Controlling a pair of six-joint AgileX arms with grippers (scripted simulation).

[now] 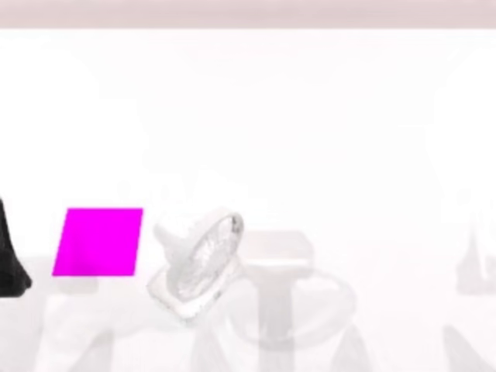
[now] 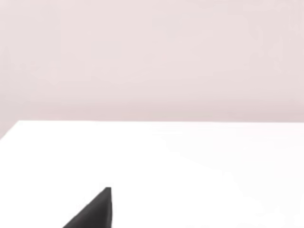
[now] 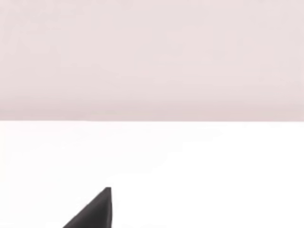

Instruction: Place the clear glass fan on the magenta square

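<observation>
Clear glass fan (image 1: 195, 263) standing on the white table (image 1: 310, 124), tilted, round ribbed grille facing toward the top view's lower right, squarish base at the lower left. Just right of the magenta square (image 1: 98, 241), near but apart, not on it. Left tool (image 1: 11, 256) dark at the table's far left edge, beside the square; opening impossible to tell, nothing seen in its hold. Right arm faint at the far right edge, its tool's state likewise impossible to tell.
</observation>
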